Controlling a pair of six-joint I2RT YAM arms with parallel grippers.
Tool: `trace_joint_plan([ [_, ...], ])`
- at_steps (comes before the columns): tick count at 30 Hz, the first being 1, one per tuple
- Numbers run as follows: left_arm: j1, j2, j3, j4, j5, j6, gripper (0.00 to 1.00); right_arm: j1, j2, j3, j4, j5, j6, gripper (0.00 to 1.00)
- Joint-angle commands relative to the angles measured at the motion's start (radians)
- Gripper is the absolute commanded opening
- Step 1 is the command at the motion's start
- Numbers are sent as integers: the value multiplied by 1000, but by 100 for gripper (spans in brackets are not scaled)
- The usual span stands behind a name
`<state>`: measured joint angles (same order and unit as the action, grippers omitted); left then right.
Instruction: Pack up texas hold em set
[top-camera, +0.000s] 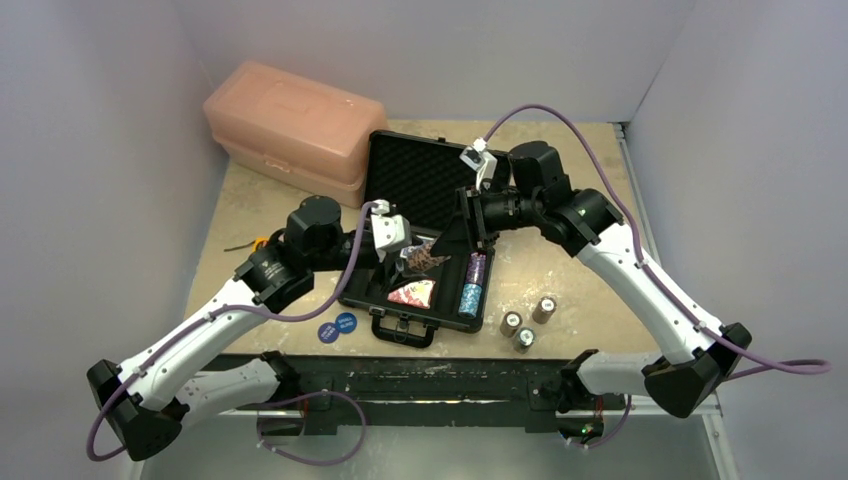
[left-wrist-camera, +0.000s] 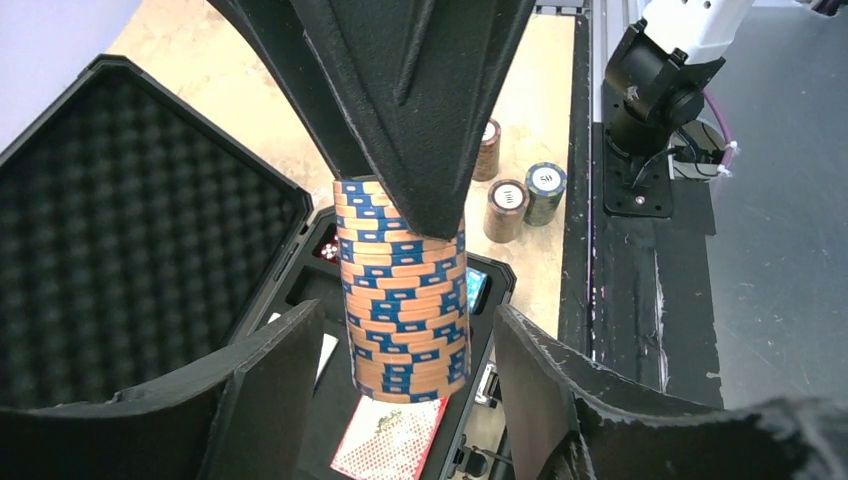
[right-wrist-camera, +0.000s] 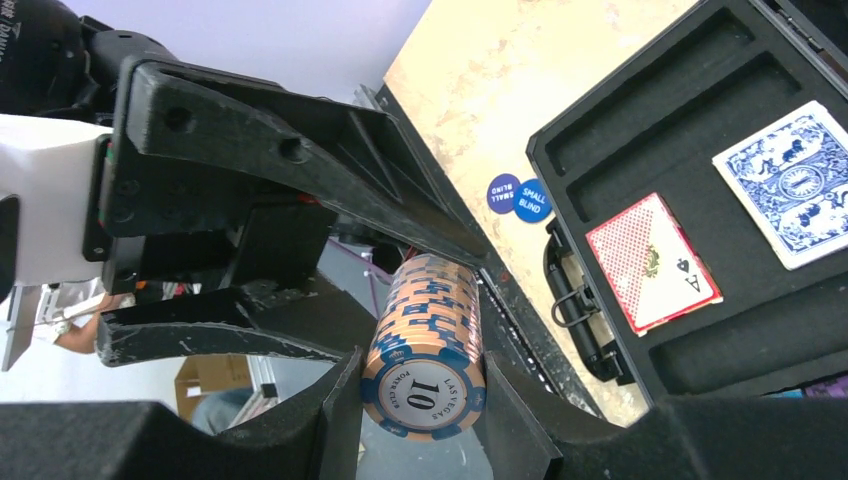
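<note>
The black briefcase (top-camera: 420, 322) lies open, its foam lid (top-camera: 420, 175) tilted back. My right gripper (right-wrist-camera: 425, 400) is shut on an orange-and-blue chip stack (right-wrist-camera: 428, 345) and holds it above the case. My left gripper (left-wrist-camera: 410, 395) is open, with its fingers (left-wrist-camera: 270, 390) on either side of that same stack (left-wrist-camera: 405, 290), a gap on each side. A red card deck (right-wrist-camera: 650, 262) and a blue card deck (right-wrist-camera: 790, 185) lie in the case. A purple stack (top-camera: 477, 267) and a blue stack (top-camera: 470, 298) fill its right slot. Two blue discs (top-camera: 337, 327) lie left of the handle.
Three chip stacks (top-camera: 511, 323), (top-camera: 545, 308), (top-camera: 524, 339) stand on the table right of the case. The pink plastic box (top-camera: 295, 125) sits at the back left. An orange-handled tool lies behind the left arm.
</note>
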<state>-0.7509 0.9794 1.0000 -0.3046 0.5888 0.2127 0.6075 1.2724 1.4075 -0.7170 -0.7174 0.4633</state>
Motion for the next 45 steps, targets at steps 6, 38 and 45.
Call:
trace_joint_plan([
  [6, -24, 9, 3, 93, -31, -14, 52, 38, -5, 79, 69, -26, -3, 0],
  [38, -36, -103, -147, 108, -409, -85, 0, 43, -126, 73, 97, 552, -3, 95],
  [45, 20, -86, -153, 116, -480, -100, 0, 43, -185, 18, 122, 646, -27, 95],
])
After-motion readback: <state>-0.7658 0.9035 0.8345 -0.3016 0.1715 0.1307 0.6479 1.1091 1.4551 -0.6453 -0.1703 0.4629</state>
